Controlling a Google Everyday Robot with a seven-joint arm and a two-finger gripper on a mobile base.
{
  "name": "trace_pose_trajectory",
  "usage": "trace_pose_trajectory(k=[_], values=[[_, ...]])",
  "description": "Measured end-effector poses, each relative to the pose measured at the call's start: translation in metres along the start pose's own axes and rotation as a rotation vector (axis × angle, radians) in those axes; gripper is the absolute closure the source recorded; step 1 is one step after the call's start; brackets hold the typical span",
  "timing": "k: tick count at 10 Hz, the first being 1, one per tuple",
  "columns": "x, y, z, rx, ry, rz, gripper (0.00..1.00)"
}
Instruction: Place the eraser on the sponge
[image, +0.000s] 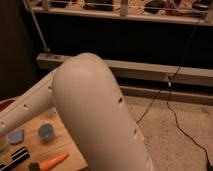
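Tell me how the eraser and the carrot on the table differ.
The eraser is black with a pale stripe; the carrot is orange. The eraser is an even bar, while the carrot tapers to a point. The eraser lies nearer the sponge; the carrot lies to its right. Both are long, narrow and lie flat on the wooden table at a similar slant. The hand is out of view past the left edge.

Speckled floor, pale ledge, dark wall
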Motion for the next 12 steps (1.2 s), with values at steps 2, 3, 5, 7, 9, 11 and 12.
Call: trace_pose_trajectory(k=[2, 3, 5, 7, 9, 11, 12], values=[[-0.007, 0.007, 0.01, -0.031, 0.032, -0.017, 0.35], [-0.011, 0.008, 0.014, -0.039, 0.037, -0.017, 0.35], [-0.014, 0.004, 0.023, -0.051, 0.041, 0.003, 0.35], [-0.013, -0.001, 0.035, -0.066, 0.047, 0.025, 0.35], [-0.011, -0.005, 0.046, -0.082, 0.05, 0.041, 0.35], [-0.01, -0.006, 0.052, -0.094, 0.049, 0.046, 0.35], [-0.008, -0.005, 0.055, -0.1, 0.048, 0.047, 0.35]])
